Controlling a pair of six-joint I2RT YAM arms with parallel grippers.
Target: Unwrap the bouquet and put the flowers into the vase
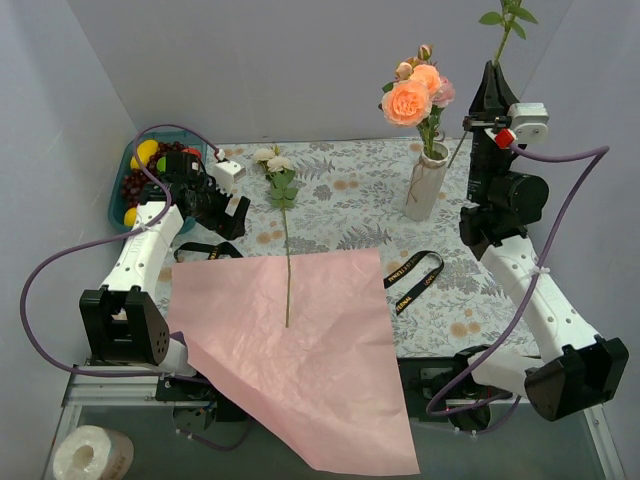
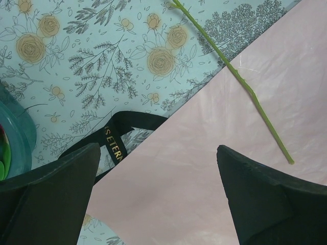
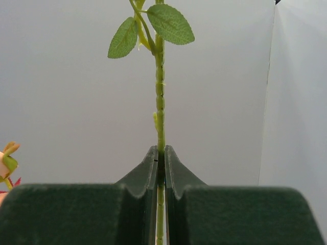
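— Starting leftmost: the left gripper point(image 2: 158, 153)?
— Jaws wide, holding nothing, above the pink paper's point(image 1: 300, 370) edge.
— The white rose point(image 1: 287, 260)?
— Lying flat, stem running near to far, bloom at the far end.
— The vase point(image 1: 425, 190)?
— Upright, peach roses point(image 1: 410, 98) in it. Beside it, the right gripper point(image 3: 161, 153) pinches a leafy stem point(image 3: 160, 102) vertically, leaves up.
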